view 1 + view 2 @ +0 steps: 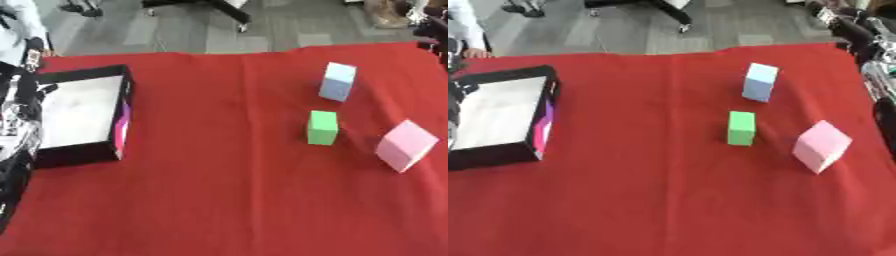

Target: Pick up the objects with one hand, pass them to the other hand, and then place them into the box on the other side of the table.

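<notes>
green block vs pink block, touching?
Apart. The left eye view shows a plain strip of red cloth between the green block and the pink block.

three blocks (742, 128), red cloth (649, 165), black box (537, 145)

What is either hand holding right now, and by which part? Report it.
Nothing is held. The blue block, green block and pink block all sit on the red cloth, untouched. The left hand's fingers can be made out.
</notes>
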Tool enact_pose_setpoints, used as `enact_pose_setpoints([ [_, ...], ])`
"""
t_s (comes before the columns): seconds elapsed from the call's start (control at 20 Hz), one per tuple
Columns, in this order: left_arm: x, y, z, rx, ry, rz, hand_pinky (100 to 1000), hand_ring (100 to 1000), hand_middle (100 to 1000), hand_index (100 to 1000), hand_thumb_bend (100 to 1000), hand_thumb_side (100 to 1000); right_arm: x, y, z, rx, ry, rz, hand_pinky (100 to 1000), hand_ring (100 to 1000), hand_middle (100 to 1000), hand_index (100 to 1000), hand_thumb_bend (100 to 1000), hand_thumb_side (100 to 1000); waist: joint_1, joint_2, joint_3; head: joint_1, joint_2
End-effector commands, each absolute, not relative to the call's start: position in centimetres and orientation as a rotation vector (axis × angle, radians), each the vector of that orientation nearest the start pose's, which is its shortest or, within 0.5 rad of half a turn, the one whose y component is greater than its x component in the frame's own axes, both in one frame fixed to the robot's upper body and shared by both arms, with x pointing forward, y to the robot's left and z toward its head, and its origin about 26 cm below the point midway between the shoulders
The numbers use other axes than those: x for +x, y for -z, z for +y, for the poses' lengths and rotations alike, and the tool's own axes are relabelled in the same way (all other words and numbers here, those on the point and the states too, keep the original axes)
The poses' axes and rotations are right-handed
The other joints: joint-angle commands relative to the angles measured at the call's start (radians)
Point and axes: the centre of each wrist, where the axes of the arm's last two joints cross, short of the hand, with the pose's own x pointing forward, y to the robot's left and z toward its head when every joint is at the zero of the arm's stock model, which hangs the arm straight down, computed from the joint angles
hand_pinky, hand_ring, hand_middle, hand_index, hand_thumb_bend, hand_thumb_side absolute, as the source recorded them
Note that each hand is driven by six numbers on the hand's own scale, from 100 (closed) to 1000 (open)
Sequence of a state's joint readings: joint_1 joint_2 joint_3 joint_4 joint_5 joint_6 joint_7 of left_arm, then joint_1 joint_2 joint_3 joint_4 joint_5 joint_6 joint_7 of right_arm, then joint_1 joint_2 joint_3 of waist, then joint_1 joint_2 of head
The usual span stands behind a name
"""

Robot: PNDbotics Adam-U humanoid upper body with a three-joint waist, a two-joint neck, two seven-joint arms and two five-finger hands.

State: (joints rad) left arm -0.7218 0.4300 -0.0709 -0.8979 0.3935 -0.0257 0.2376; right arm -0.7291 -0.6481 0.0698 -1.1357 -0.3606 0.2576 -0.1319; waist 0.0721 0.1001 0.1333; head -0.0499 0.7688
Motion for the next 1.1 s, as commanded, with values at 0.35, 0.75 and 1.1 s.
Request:
enact_pose_setpoints([
  [0.35, 44.5, -12.4, 34.6, 0.266, -0.082, -1.695, 845, 857, 848, 902, 510, 752, 41.1, -24.9, -38.1, -0.558, -0.351, -1.607, 928, 922, 887, 933, 672, 398, -0.02, 0.004, 0.001, -0.048, 0.001],
  [0.75, 43.9, -13.8, 35.8, 0.309, -0.025, -1.713, 846, 858, 849, 902, 509, 750, 35.0, -30.5, -37.3, -0.763, -0.942, -1.327, 927, 928, 896, 943, 701, 364, -0.046, 0.012, -0.013, -0.078, 0.001],
  [1.1, 43.8, -14.3, 35.7, 0.31, -0.01, -1.722, 845, 858, 849, 902, 509, 750, 31.2, -29.9, -35.8, -0.796, -1.082, -1.191, 915, 913, 877, 934, 754, 323, -0.046, 0.023, -0.013, -0.085, 0.001],
])
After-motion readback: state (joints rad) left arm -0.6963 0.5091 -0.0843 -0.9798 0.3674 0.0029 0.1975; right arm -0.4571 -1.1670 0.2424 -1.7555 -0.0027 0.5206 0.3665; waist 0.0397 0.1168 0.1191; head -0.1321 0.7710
